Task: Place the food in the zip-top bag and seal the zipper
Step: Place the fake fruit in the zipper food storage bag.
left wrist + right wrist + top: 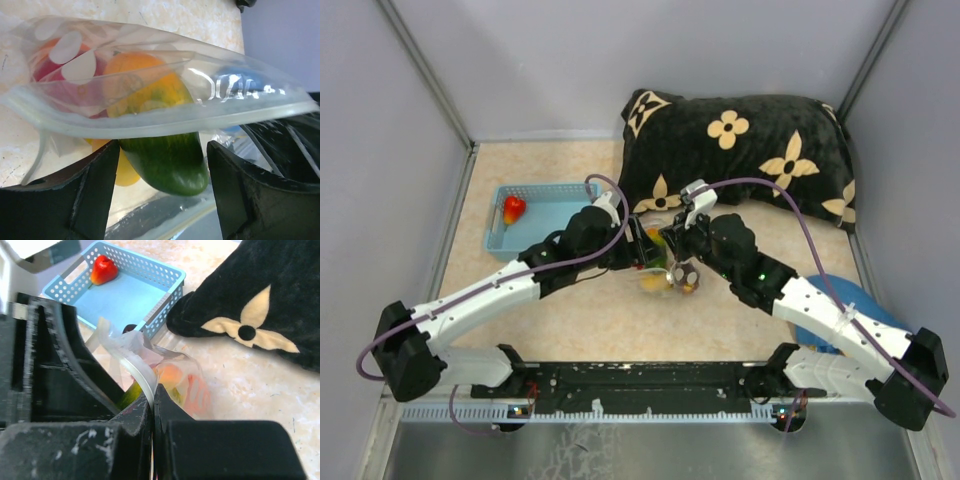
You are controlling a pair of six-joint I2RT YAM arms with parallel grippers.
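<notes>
The zip-top bag (75, 55), with food (170, 165) inside, is pinched at its zipper (140, 372) by our right gripper (152, 395). Our left gripper (162, 150) stands spread, the strip just ahead. We judge this the loading step: next we grip the green food and settle it into the bag.

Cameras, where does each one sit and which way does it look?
Top external: above and behind, looking down on the table; shows left arm, right arm, blue basket, black pillow.
Left wrist: on the left arm, looking through the open left end effector at the zip-top bag and green food.
Right wrist: on the right arm, looking past the right end effector, shut on the bag's edge, toward basket and pillow.
Shared: top and right wrist both show the basket's red food.
</notes>
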